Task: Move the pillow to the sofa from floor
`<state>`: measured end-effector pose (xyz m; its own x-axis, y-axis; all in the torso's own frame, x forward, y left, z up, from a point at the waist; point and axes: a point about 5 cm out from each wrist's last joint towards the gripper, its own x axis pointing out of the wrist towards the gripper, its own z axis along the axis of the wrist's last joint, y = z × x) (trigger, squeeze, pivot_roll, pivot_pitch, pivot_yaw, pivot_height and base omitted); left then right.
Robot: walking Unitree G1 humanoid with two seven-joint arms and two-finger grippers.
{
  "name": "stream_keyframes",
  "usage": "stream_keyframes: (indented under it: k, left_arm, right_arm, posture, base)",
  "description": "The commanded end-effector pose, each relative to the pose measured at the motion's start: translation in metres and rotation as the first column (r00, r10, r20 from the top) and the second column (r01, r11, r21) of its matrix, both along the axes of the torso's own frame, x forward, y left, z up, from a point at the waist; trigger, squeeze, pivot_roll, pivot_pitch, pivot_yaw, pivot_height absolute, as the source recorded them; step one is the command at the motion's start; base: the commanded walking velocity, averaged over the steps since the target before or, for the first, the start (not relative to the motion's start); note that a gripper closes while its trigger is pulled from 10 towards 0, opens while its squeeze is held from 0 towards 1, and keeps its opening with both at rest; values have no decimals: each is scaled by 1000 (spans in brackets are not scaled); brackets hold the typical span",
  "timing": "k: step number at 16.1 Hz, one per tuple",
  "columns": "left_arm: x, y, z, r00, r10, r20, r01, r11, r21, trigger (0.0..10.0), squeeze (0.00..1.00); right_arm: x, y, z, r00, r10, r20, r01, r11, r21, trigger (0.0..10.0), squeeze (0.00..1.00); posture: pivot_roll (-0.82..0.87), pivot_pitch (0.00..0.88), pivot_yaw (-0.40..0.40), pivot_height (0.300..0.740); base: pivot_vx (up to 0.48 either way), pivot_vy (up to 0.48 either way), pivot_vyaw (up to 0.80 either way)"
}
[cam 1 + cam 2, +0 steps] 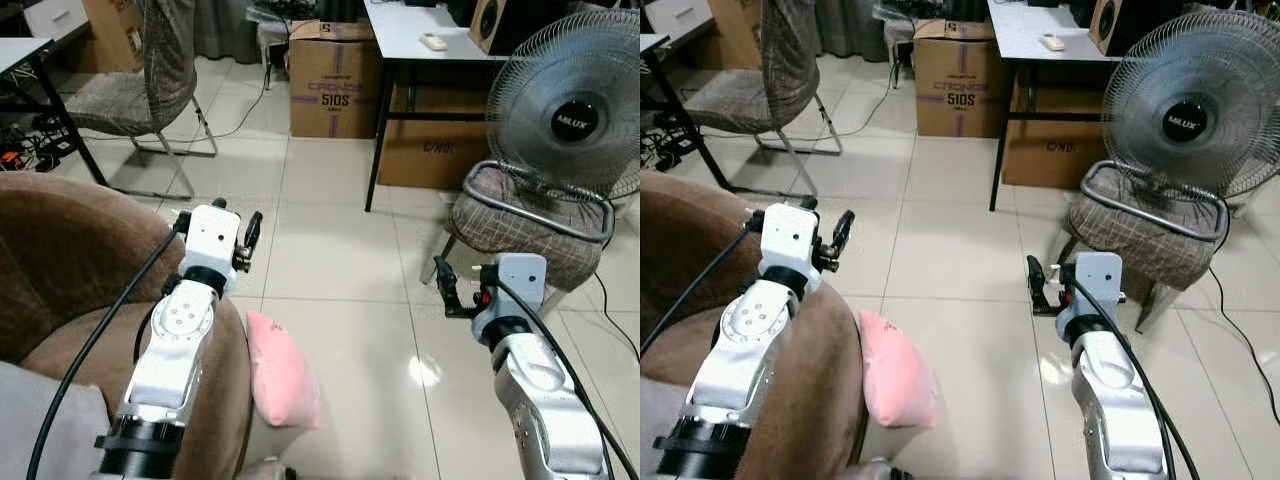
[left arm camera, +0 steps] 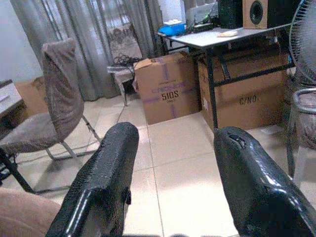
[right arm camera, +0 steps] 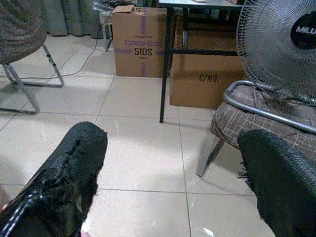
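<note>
The pink pillow is lying on the tiled floor, leaning against the side of the brown sofa, whose rounded arm is bulging between the pillow and the left arm of the robot. The left tool is hovering above the sofa arm with its black fingers standing apart and gripping nothing. The right tool is hanging over bare floor, well apart from the pillow, with its fingers also spread wide and holding nothing.

Just beside the right tool a padded checked stool with a metal frame is sitting, and a standing fan is rising behind it, its hub reading "MILUX". Farther back a bench on black legs is carrying a small white remote-like object and a wooden speaker. A closed cardboard box printed "CRONOS 510S" is standing on the floor beside the bench, and another box marked "C/NO." is sitting under it; what they contain cannot be seen. A fabric-covered chair is standing at the far left, with cables trailing across the tiles near it.
</note>
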<state>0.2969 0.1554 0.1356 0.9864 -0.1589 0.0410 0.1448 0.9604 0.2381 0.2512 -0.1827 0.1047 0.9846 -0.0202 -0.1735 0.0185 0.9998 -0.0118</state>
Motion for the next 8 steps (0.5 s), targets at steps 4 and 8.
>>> stream_keyframes:
  k: [4, 8]
  left_arm:
    - [-2, 1, -6, 999, 3, -40, -4, 999, -35, 10000, 0]
    - [-5, -2, -7, 999, -10, -37, 8, 999, -48, 10000, 0]
  right_arm:
    - [-3, -4, 1, 1000, -1, -6, 1, 1000, 5, 10000, 0]
    - [-5, -7, -1, 1000, -7, -16, 7, 1000, -2, 10000, 0]
  posture:
    - [3, 0, 9, 641]
    - [0, 0, 7, 606]
  base:
    - [0, 0, 0]
    - [0, 0, 0]
